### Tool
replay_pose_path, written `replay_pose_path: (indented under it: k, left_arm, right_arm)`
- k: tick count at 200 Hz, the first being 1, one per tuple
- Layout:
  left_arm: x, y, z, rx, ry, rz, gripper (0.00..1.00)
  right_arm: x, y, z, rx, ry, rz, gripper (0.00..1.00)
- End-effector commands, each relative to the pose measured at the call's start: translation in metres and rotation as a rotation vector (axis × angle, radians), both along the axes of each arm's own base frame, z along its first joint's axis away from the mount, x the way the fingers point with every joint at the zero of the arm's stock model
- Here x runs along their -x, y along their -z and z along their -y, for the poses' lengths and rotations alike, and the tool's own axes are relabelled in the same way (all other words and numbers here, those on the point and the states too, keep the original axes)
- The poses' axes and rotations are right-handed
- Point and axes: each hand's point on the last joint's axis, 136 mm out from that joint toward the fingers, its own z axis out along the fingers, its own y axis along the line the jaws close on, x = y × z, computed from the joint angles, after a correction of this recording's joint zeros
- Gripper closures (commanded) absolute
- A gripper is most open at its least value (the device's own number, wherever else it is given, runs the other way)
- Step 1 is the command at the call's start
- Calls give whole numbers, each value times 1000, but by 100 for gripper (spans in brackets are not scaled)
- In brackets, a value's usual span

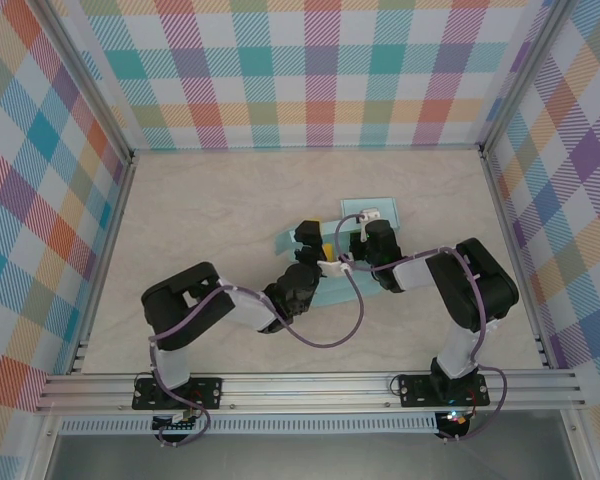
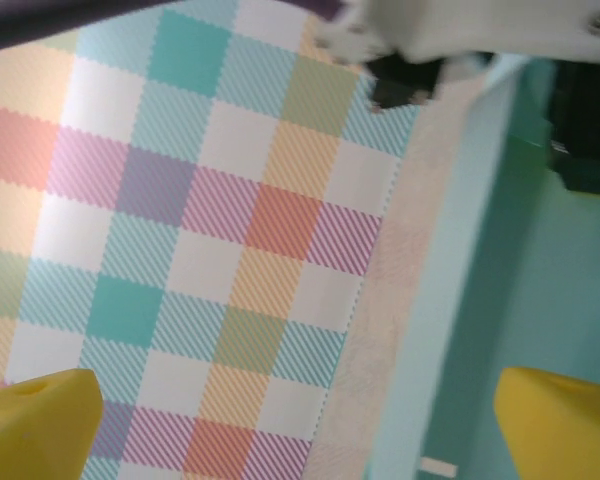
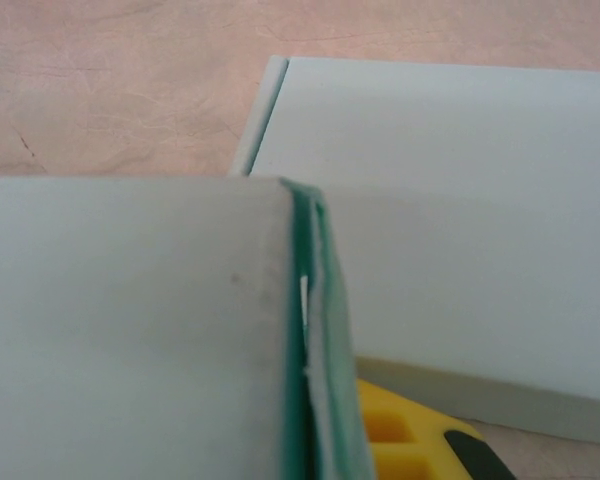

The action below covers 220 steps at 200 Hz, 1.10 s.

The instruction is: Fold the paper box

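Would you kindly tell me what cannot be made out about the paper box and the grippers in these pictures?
- Top view: both arms cover the middle of the paper box, so its fold state is hidden.
- Right wrist view: a box panel hides one finger of the right gripper; whether it grips is unclear.
- Left wrist view: beyond the open left gripper, the box is cut off by the right edge and the right arm is blurred.
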Motion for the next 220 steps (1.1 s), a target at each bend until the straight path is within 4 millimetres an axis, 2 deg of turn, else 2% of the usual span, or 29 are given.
replay_pose_path:
  k: [1, 53, 72, 101, 119, 144, 162, 178, 204, 209, 220]
  left_arm:
    - [14, -18, -15, 172, -75, -34, 0]
    - [64, -42, -31, 367, -110, -159, 0]
    - [73, -60, -52, 532, -112, -196, 0]
    - [86, -107, -106, 855, -84, -217, 0]
    - [90, -127, -154, 1085, -97, -260, 0]
    - [97, -132, -224, 1406, -176, -260, 0]
    - [98, -125, -255, 1535, -259, -290, 2]
    - [92, -119, -257, 1522, -319, -360, 0]
    - [62, -105, -232, 1423, -402, -478, 0]
    - [57, -95, -229, 1382, -439, -510, 0]
    - [44, -87, -220, 1354, -467, -543, 0]
  right_arm:
    - [5, -7, 2, 24, -3, 26, 100]
    - [12, -18, 1, -15, -7, 34, 100]
    - [13, -25, -1, -30, -16, 42, 100]
    - [21, -25, 0, -36, -25, 16, 100]
    - [23, -28, -1, -45, -29, 18, 100]
    - [26, -32, -2, -59, -34, 16, 100]
    - [30, -35, -2, -67, -37, 14, 100]
    - [34, -37, -1, -68, -40, 10, 100]
    - [38, -40, -1, -75, -48, 5, 100]
    - [39, -40, -1, -77, -49, 1, 100]
    - [40, -40, -2, -87, -47, -11, 100]
